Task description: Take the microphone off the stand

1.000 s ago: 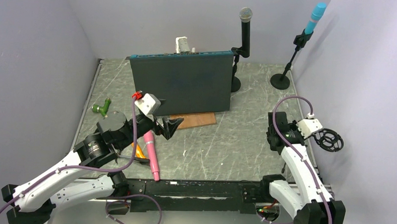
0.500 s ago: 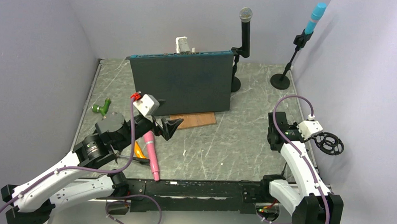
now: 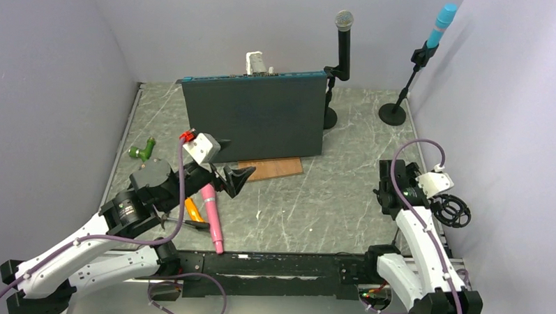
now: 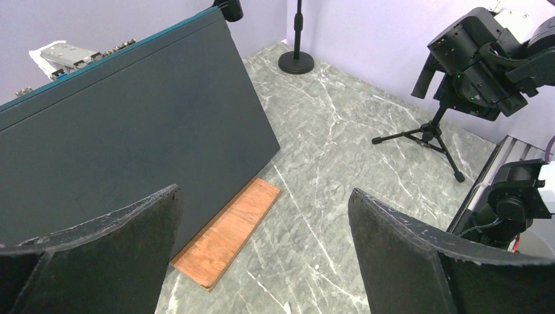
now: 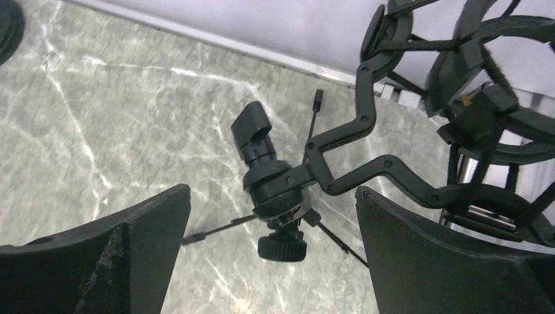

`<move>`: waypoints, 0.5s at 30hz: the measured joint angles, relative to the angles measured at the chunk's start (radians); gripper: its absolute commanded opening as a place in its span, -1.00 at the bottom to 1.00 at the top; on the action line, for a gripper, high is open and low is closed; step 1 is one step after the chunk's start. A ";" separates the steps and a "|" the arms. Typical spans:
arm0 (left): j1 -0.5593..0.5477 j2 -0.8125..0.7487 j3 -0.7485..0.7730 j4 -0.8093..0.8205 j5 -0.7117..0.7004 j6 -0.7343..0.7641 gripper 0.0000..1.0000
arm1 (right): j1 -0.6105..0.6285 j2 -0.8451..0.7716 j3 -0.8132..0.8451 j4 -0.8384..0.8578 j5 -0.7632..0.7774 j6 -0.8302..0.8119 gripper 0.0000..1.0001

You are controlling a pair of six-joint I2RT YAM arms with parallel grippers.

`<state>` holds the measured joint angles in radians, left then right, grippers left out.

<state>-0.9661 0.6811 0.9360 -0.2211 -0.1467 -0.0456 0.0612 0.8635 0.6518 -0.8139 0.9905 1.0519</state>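
A pink microphone [image 3: 212,221] lies flat on the table beside my left arm, free of any stand. At the right edge stands a small black tripod stand [image 3: 451,210] whose round shock mount [image 5: 484,118] holds nothing. My right gripper [image 5: 271,248] is open, its fingers either side of the stand's swivel joint [image 5: 275,186] without touching it. The left wrist view shows the tripod's legs [image 4: 429,134] under my right arm. My left gripper [image 3: 236,178] hangs open and empty above the table, left of centre, just past the pink microphone's head.
A dark upright panel [image 3: 252,118] stands mid-table with a wooden block [image 3: 271,168] at its foot. Behind it are a black microphone on a stand [image 3: 343,40] and a blue one [image 3: 442,24]. A green part [image 3: 143,150] and an orange tool [image 3: 193,210] lie at left.
My right gripper has opened. Its wrist and the shock mount have shifted a little toward the near edge. The left arm has barely moved.
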 measured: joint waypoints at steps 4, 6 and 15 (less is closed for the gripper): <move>-0.001 -0.004 0.000 0.000 0.000 0.000 0.99 | 0.000 -0.077 0.000 0.002 -0.092 -0.035 1.00; -0.001 -0.005 0.000 0.000 0.000 0.000 0.99 | 0.000 -0.124 0.000 0.001 -0.134 -0.048 1.00; -0.002 -0.002 0.000 0.000 0.000 0.000 0.99 | 0.000 -0.237 0.006 -0.071 -0.296 -0.049 1.00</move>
<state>-0.9684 0.6788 0.9360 -0.2211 -0.1467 -0.0456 0.0612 0.6270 0.6575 -0.8848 0.6949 1.0031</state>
